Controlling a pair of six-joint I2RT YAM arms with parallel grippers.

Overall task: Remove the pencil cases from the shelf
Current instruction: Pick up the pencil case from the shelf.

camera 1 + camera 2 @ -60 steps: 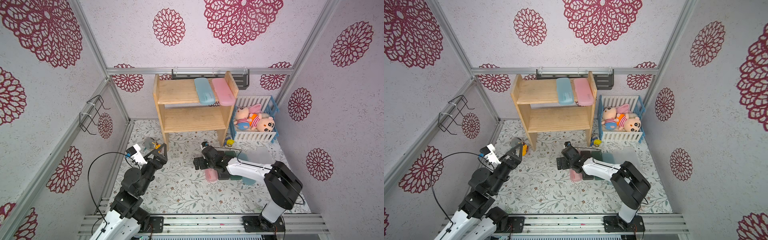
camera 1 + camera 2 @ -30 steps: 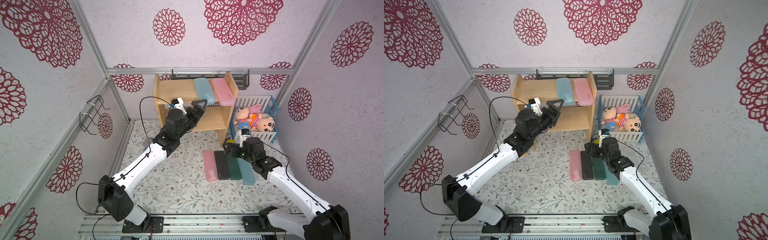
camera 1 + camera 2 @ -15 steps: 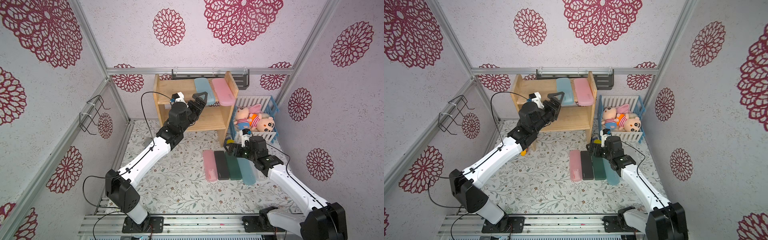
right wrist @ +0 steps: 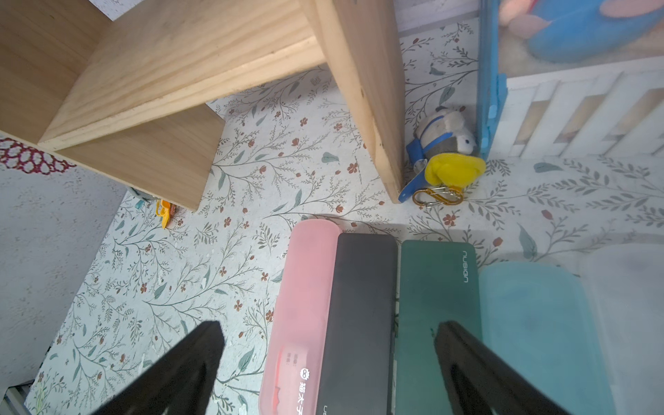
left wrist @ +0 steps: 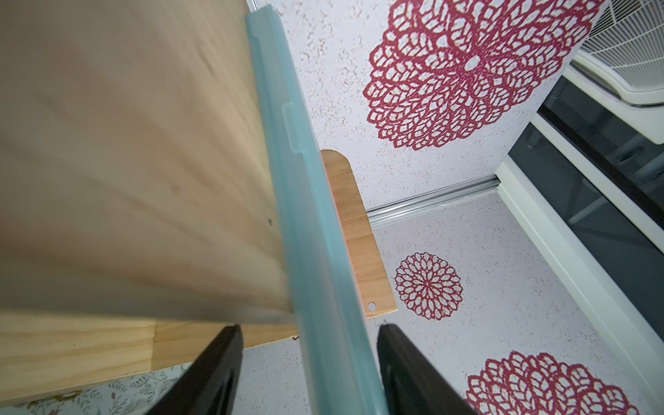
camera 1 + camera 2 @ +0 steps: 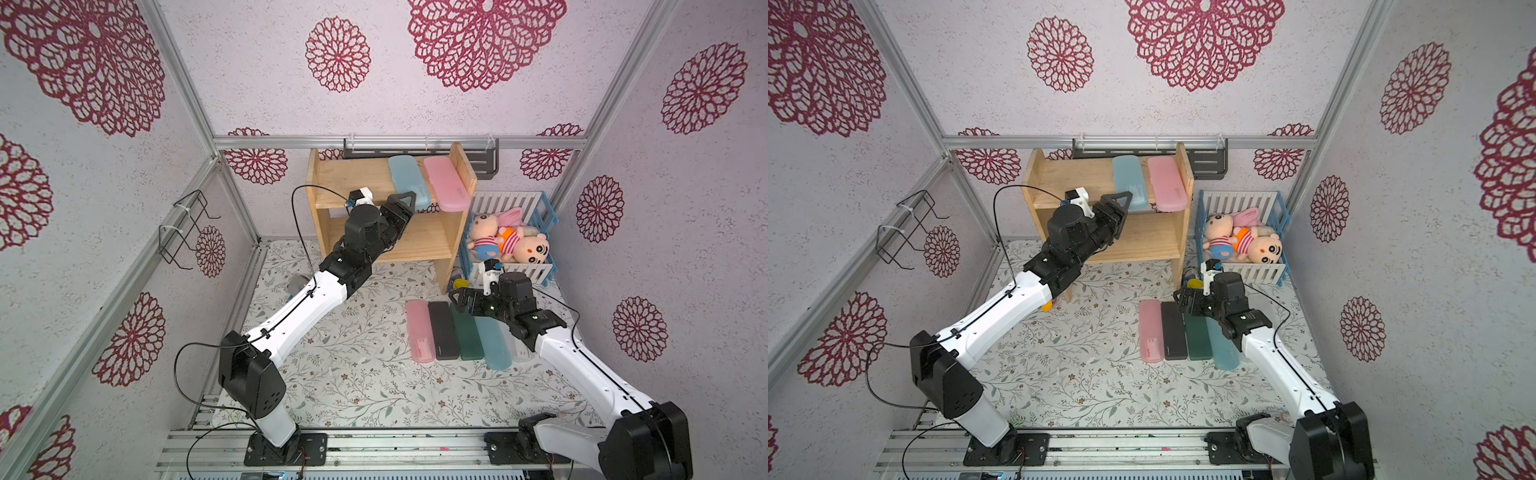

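The pine shelf (image 6: 357, 178) stands at the back, with a light blue pencil case (image 6: 405, 178) and a pink one (image 6: 444, 187) on its top board. My left gripper (image 6: 409, 201) is at the blue case's overhanging front end. In the left wrist view its jaws (image 5: 309, 332) straddle that case (image 5: 305, 215), partly closed, with a gap still on one side. On the floor lie pink (image 6: 419, 332), black (image 6: 442, 332), dark green (image 6: 465, 340), light blue (image 6: 492, 347) and frosted clear (image 6: 519, 351) cases side by side. My right gripper (image 4: 328, 330) hovers open over their far ends.
A white-and-blue crib (image 6: 511, 199) holding plush dolls (image 6: 507, 241) stands right of the shelf. A small keychain plush (image 4: 449, 158) lies between the shelf's side panel and the crib. A dark rack (image 6: 482, 162) hangs behind the shelf and a wire holder (image 6: 183, 232) on the left wall.
My left gripper has reached up to the blue case's front end and its jaws have narrowed around it. The right arm has moved up, back and to the right, staying open.
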